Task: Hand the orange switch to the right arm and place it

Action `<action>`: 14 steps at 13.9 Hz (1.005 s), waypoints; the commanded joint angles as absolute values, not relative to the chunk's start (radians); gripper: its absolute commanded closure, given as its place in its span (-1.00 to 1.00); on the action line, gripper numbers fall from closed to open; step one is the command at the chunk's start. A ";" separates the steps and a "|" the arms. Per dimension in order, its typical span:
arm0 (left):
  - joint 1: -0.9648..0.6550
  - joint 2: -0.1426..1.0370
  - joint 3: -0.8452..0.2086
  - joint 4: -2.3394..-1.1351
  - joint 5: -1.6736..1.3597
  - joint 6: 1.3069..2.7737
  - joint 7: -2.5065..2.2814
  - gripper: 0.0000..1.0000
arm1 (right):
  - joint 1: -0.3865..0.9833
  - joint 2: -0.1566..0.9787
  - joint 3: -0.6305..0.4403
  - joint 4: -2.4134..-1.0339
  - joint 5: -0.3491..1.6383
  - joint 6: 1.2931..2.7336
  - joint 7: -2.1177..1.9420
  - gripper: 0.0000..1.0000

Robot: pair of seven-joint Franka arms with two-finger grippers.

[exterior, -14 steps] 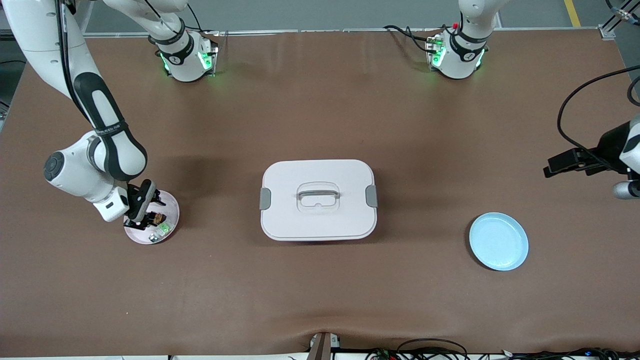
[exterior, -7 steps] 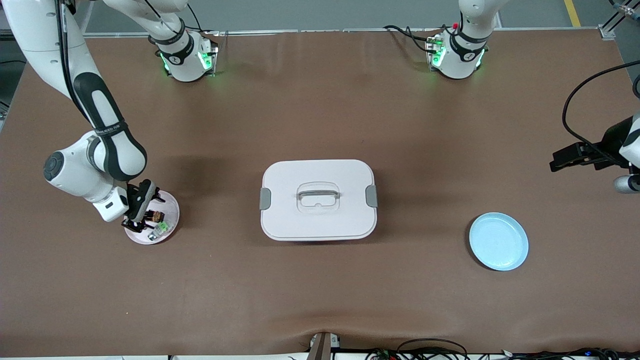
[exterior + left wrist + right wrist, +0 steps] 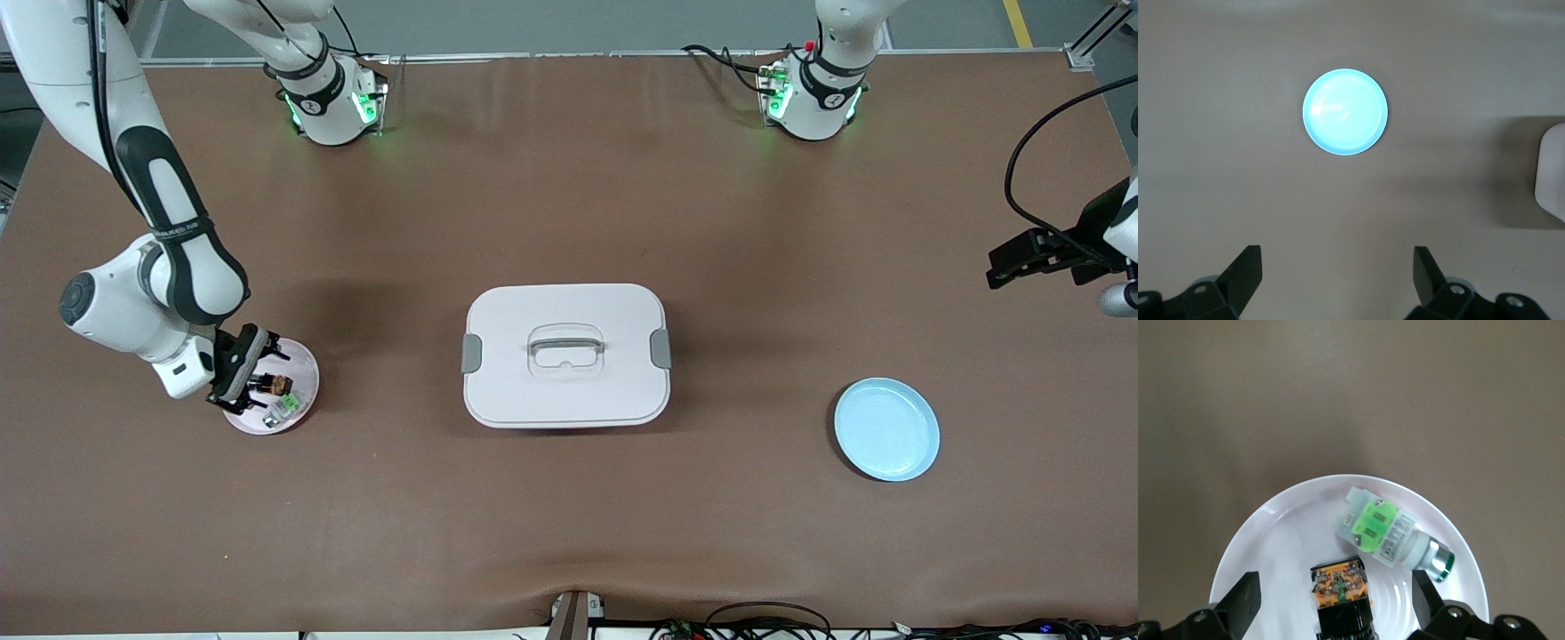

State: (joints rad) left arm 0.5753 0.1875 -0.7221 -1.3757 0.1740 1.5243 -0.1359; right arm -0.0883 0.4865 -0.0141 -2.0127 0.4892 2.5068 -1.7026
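The orange switch (image 3: 1341, 600), a tiny stubby black component with orange bands, lies in the pale pink round plate (image 3: 302, 373) at the right arm's end of the brown bench (image 3: 569, 516), free of any grip. Just beside it in the same plate, a little nearer to the front camera, lies a small green-and-clear part (image 3: 1395, 537) with a metal collar and a green cap; in the right wrist view the two sit close together, and whether they touch cannot be told. The right claw (image 3: 253, 384) hangs low over that plate, its fingers (image 3: 1238, 603) spread wide to either side of the orange switch and holding nothing. The left claw (image 3: 1036, 258) is up in the air over the left arm's end of the bench, its fingers (image 3: 1245, 273) also spread wide and empty, with the light blue round plate (image 3: 886, 429) on the bench below it in its wrist view. A white rectangular lidded box with grey side clips and a recessed handle (image 3: 566, 356) stands at the middle of the bench, between the two plates and well apart from both.
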 commanded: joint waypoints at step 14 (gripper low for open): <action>0.072 -0.064 -0.201 -1.569 0.071 1.473 -0.114 -1.00 | -0.098 0.354 -0.031 -1.648 0.133 1.945 -0.675 -1.00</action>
State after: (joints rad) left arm 0.0797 -0.0263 -0.2224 -1.5372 0.1017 1.4903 -0.1334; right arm -0.0905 0.3448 -0.0317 -1.7068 0.1635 2.0004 -0.7318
